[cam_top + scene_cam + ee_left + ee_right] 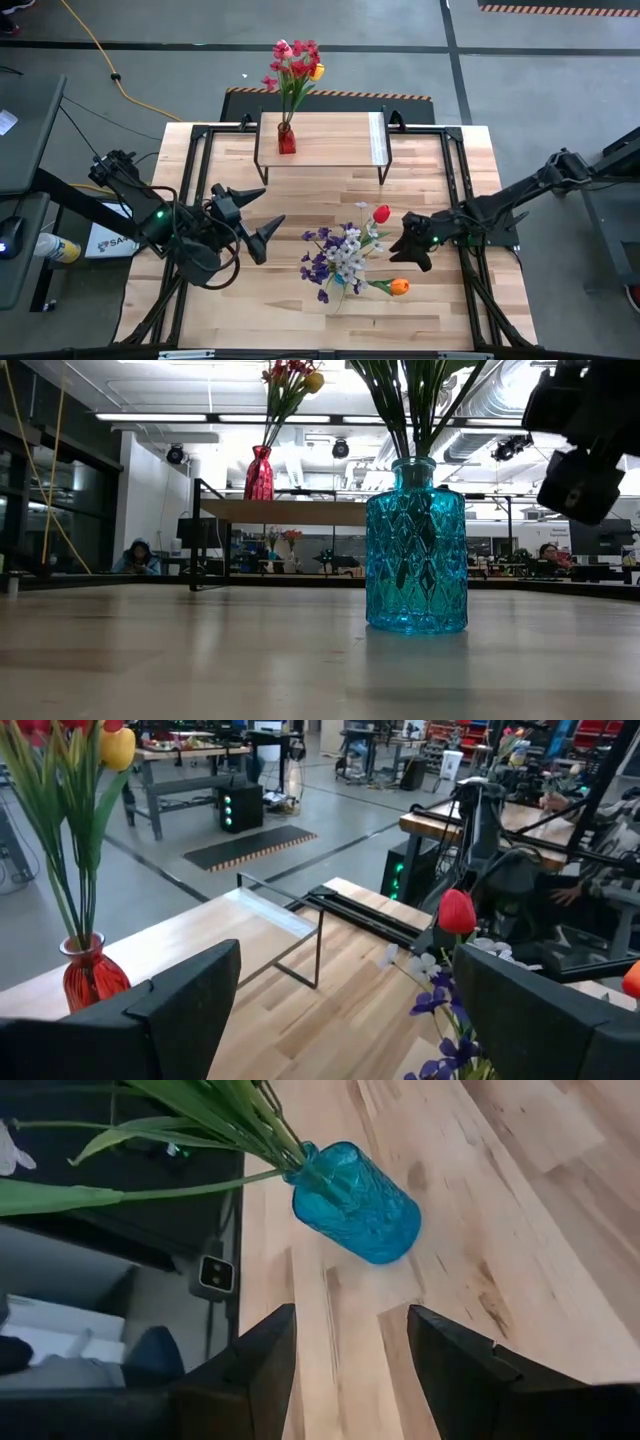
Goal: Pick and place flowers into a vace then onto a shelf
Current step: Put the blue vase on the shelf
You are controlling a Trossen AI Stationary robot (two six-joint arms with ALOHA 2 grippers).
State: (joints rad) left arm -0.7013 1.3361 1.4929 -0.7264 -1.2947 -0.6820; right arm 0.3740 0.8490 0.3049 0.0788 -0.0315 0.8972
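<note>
Blue vase [416, 546] of flowers [345, 255] upright on the counter [300, 210] — left hand [262, 218] gaping, right hand [408, 250] parted, both empty, flanking it.

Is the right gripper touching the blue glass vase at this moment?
Apart. In the right wrist view, bare tabletop shows between the open right gripper and the blue glass vase.

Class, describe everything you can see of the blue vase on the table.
The blue vase looks like clear turquoise glass with a diamond-cut pattern and a short round neck. It stands upright on the wooden table, apart from the shelf. Green flower stems fill its mouth. Neither gripper touches it.
</note>
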